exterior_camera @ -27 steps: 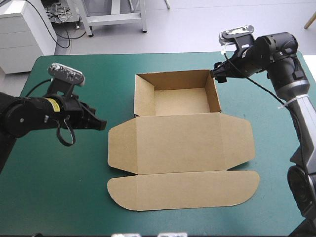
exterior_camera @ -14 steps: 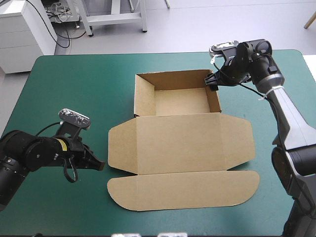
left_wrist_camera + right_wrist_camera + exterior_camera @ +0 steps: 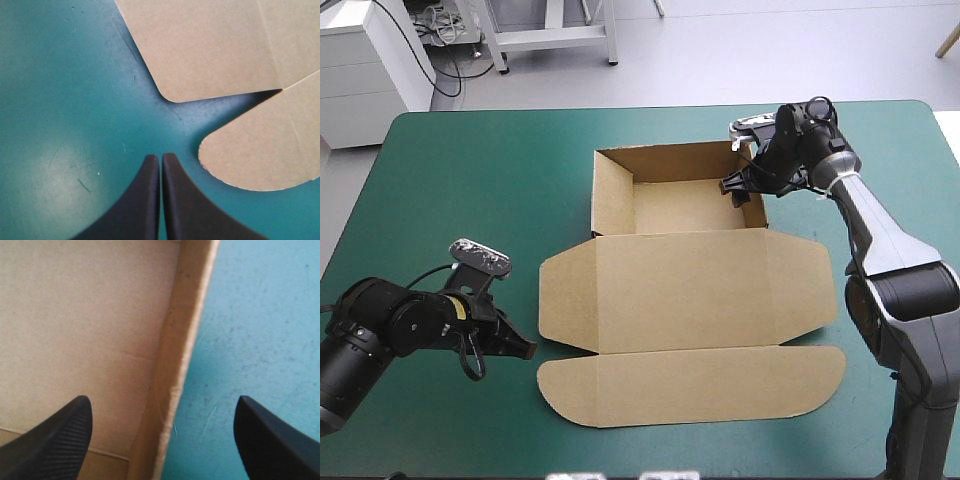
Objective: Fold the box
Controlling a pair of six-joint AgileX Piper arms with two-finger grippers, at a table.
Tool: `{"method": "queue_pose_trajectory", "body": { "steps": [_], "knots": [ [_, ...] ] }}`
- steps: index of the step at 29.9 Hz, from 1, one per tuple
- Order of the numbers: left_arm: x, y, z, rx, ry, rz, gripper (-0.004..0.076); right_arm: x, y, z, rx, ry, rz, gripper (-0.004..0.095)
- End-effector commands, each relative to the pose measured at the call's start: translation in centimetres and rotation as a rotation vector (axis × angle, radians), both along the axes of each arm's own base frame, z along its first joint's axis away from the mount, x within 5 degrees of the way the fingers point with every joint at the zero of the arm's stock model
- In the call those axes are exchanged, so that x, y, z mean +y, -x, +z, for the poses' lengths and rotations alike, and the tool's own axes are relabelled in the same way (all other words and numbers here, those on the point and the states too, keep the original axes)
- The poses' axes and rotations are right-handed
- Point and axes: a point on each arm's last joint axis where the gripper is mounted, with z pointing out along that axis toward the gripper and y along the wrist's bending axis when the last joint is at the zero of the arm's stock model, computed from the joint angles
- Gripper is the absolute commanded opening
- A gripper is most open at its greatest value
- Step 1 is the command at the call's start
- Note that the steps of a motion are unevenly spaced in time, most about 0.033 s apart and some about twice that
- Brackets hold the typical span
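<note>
The box (image 3: 685, 205) lies open, lid (image 3: 680, 295) flat; left gripper (image 3: 160, 156) closed, right gripper (image 3: 162, 401) spread, seemingly astride its wall (image 3: 186, 325).

So the left gripper (image 3: 161, 159) is pressed together, both black fingers (image 3: 142, 200) meeting in one point with only a hairline seam between them. It's sitting over bare teal-green cover (image 3: 60, 110), which has a few small scratches. Ahead of the tip is the flat brown box (image 3: 220, 30). You get two rounded corners, the farther flap (image 3: 200, 65) and the nearer flap (image 3: 265, 150), split by a narrow wedge-shaped gap that ends where they join. The nearer one is just beside the fingertips, not touching. There's dark shadow along both edges.
</note>
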Motion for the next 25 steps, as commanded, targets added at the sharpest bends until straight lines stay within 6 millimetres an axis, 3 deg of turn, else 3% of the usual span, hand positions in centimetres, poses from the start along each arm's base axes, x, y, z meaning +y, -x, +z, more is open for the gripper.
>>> {"method": "queue_pose_trajectory", "body": {
  "steps": [1,7,18,25],
  "knots": [
    [-0.03,-0.06,1.1,-0.066,0.038,0.006,-0.0008,-0.1,0.44,2.66,-0.085,-0.022,0.006,0.065],
    [-0.03,-0.1,1.12,-0.07,0.038,0.006,-0.0008,-0.06,0.23,2.15,-0.076,-0.015,0.018,0.0486],
    [0.0,-0.12,1.12,-0.073,0.036,0.008,-0.0008,-0.06,0.23,2.15,-0.077,-0.013,0.022,0.0002],
    [0.0,-0.12,1.12,-0.073,0.036,0.008,-0.0008,-0.42,0.1,2.44,-0.104,0.022,0.085,-0.0021]
  ]
}}
